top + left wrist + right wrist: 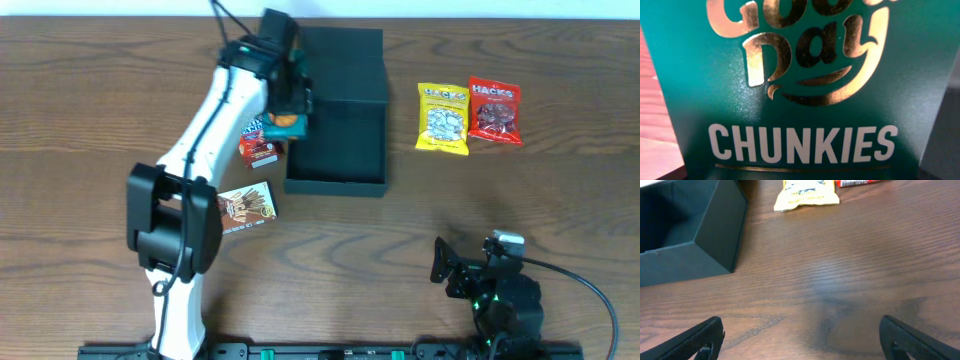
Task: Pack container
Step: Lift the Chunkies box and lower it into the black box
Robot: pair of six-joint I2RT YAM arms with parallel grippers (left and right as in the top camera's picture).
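The container (340,140) is a dark teal-green square box, open, with its flap lid standing at the back, in the upper middle of the overhead view. Its corner also shows in the right wrist view (715,245). My left gripper (290,100) is at the container's left wall and is opening at a small teal "Good Day Chunkies" cookie carton (285,123). This carton fills the left wrist view (800,100) and hides the fingers there. My right gripper (802,342) is open and empty, low over bare table at the front right (447,270).
A red snack pack (262,150) and a brown biscuit pack (246,207) lie left of the container. A yellow Hacks bag (443,118) and a red Hacks bag (495,111) lie to its right; the yellow one also shows in the right wrist view (805,192).
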